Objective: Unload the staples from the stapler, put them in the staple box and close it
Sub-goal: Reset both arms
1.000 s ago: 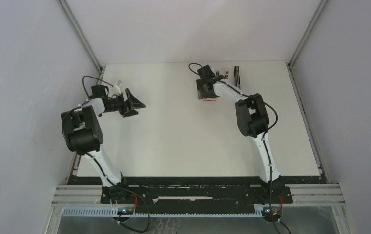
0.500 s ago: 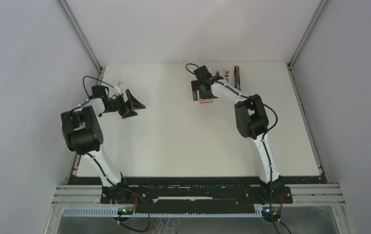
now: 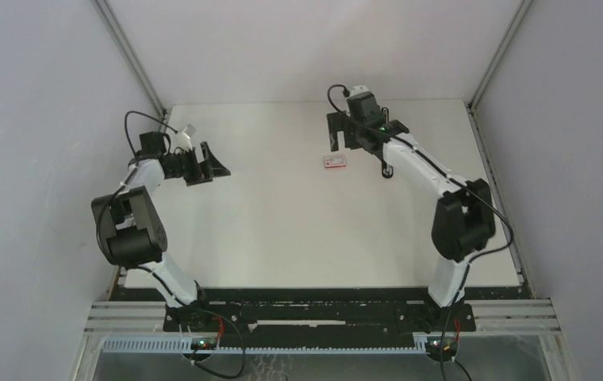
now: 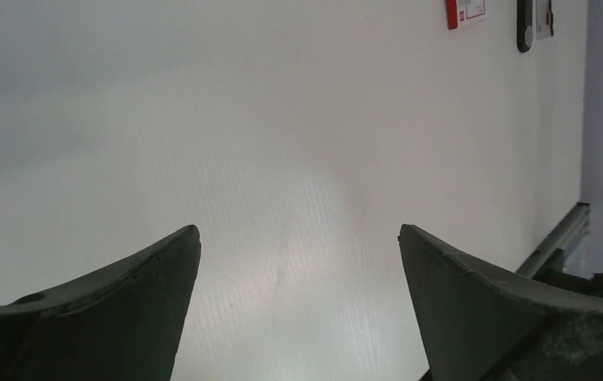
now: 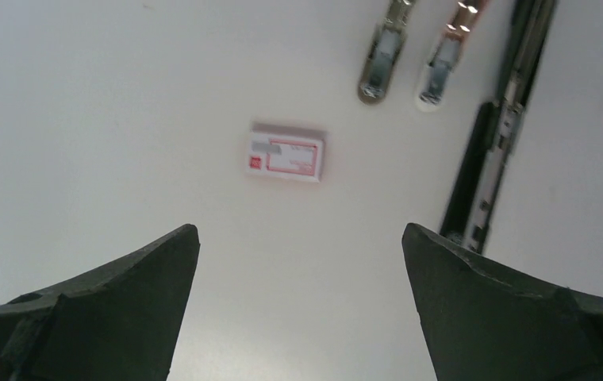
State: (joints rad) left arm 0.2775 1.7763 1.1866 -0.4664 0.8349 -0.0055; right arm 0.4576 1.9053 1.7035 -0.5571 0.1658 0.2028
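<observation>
On a white matte table, toward the far right: the stapler, slim and black, apparently hinged open, with its metal rail showing. Just beside it but apart, two short metal nail clippers; near those, a small pink-and-white box. Above the box, the right gripper, jaws spread wide and holding nothing. Well away on the left, the left gripper, equally spread and bare. No telling of any strips left in the rail. Likely risks: sweeping the nail clippers aside on a descent with jaws this wide, given such small, light pieces; spinning or sliding the stapler toward the edge with a glancing touch on so smooth a top; closing on the box by mistake, given its nearness. All around, plain grey walls, metal corner posts, even light and a soft glare on the table.
</observation>
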